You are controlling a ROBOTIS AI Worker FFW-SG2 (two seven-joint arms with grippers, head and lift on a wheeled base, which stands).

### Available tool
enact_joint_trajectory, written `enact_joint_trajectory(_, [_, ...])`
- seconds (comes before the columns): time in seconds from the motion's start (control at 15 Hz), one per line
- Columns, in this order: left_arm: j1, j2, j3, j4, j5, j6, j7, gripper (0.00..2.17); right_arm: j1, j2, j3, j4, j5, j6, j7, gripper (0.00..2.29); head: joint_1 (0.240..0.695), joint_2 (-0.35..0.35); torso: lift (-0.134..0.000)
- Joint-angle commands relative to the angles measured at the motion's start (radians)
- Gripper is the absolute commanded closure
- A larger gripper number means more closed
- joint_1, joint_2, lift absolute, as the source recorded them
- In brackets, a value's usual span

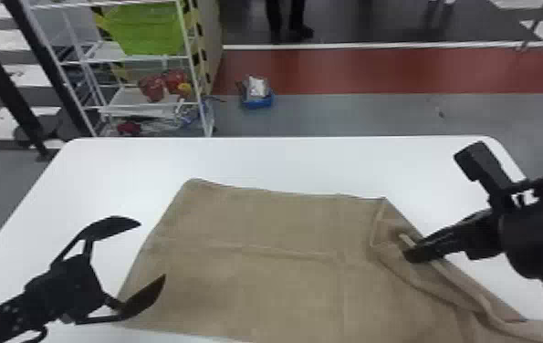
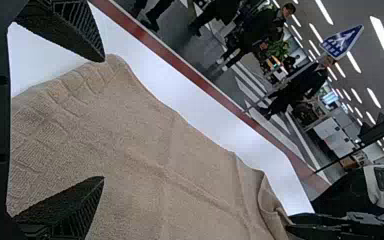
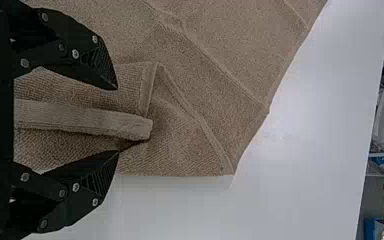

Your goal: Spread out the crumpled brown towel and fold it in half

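A white table (image 1: 284,159) holds a brown towel (image 1: 256,223) at its near side, most of the cloth lying flat, its right side rumpled and doubled over, its near part running past the bottom of the head view. Spreading appears to be the step in hand, close to done on the left and unfinished on the right; folding in half looks to be a job for later. The next move likely calls for the right claw (image 3: 116,121) to close on the loose cloth, lift it lightly and draw it outward until that side lies smooth. A pinch through two layers could drag the flat part into new creases.

The right arm (image 1: 539,228) comes in from the right edge of the head view, slanting down and inward to the rumpled side. Its claw is spread, with a raised ridge of cloth (image 3: 80,119) lying between the two fingers, unpinched. The left arm (image 1: 5,314) comes in from the lower left corner, reaching inward and away from the robot. The left claw (image 1: 152,250) is spread wide and empty at the towel's left edge, one finger over the cloth, the other over bare tabletop. Beside the ridge, a small turned-over flap (image 3: 135,80) shows a hemmed edge, which probably needs flipping out before any fold.
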Motion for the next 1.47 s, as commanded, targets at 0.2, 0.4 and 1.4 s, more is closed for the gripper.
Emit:
enact_joint_trajectory(0.2, [-0.003,0.003,0.003,0.012,0.001,-0.001,0.003,0.04,-0.007,-0.004,-0.007,0.005,0.016,-0.013,0.005,1.59,0.695,0.059,-0.123])
enact_joint_trajectory(0.4, [-0.006,0.003,-0.001,0.012,0.001,-0.001,0.003,0.04,0.002,-0.004,-0.01,0.005,0.029,-0.047,0.005,1.85,0.695,0.052,-0.123])
enact_joint_trajectory(1.4, [-0.021,-0.003,-0.022,0.011,-0.015,0.002,0.0,0.04,0.165,-0.197,-0.531,-0.041,-0.122,-0.277,-0.011,1.93,0.695,-0.222,-0.123])
